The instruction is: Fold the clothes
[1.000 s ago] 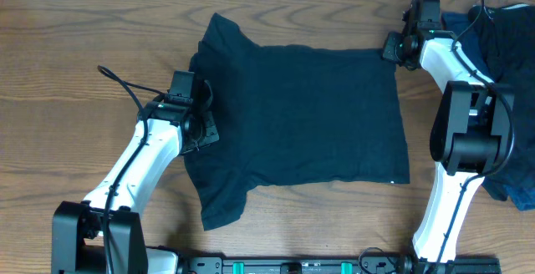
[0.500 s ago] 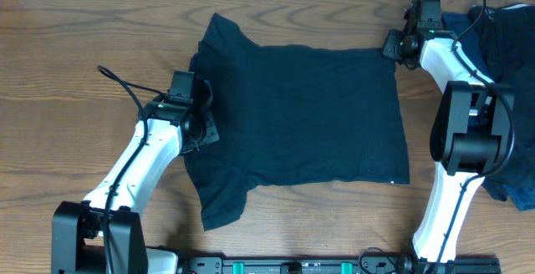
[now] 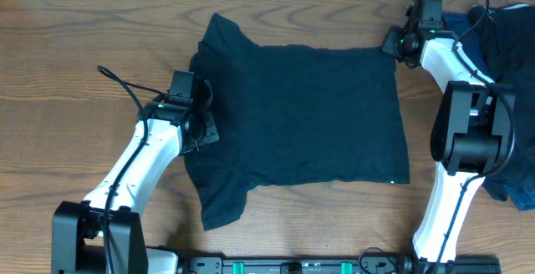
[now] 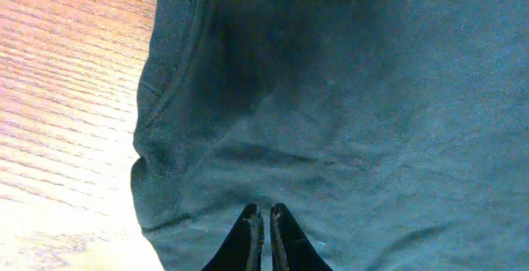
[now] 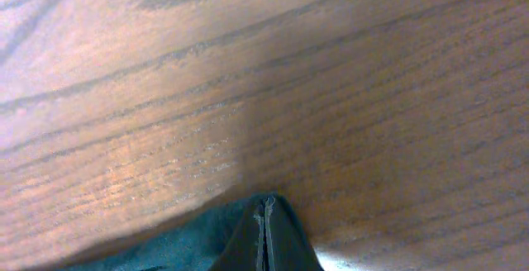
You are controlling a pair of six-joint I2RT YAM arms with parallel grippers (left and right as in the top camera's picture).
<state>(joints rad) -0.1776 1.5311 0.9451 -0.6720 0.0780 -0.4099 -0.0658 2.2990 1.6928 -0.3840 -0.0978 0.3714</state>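
T-shirt [image 3: 318, 115] lies flat for folding; left gripper [image 4: 266, 221] at collar, right gripper [image 5: 266, 213] at hem corner, both shut, hold on cloth unclear.

The left arm [image 3: 150, 155] and right arm [image 3: 443, 57] reach forward, jaws on both closed

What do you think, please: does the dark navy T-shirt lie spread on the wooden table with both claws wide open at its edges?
Not quite: both claws are shut. The left wrist and right wrist views show the left claw and the right claw with fingers pressed together. Otherwise yes: the dark navy T-shirt lies spread on the wooden table, with a claw at each of two edges.
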